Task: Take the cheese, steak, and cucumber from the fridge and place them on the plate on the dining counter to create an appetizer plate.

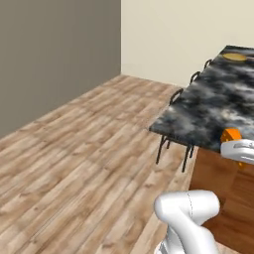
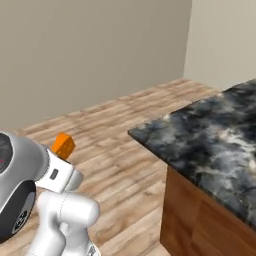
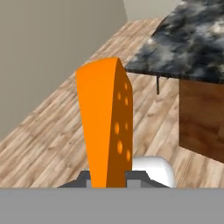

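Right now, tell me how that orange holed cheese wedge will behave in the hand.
The orange holed cheese wedge keeps sharp, straight edges, so it is probably stiff. It stands tall from the hand, gripped only at its base, so it might tilt.

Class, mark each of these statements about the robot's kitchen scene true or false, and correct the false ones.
1. The hand grips the cheese. True.
2. The cheese lies on the plate. False: it is in the hand, away from the plate.
3. The plate sits at the far end of the dining counter. True.
4. The cheese is green. False: it is orange with holes.
5. The floor is tiled white. False: it is wooden planks.
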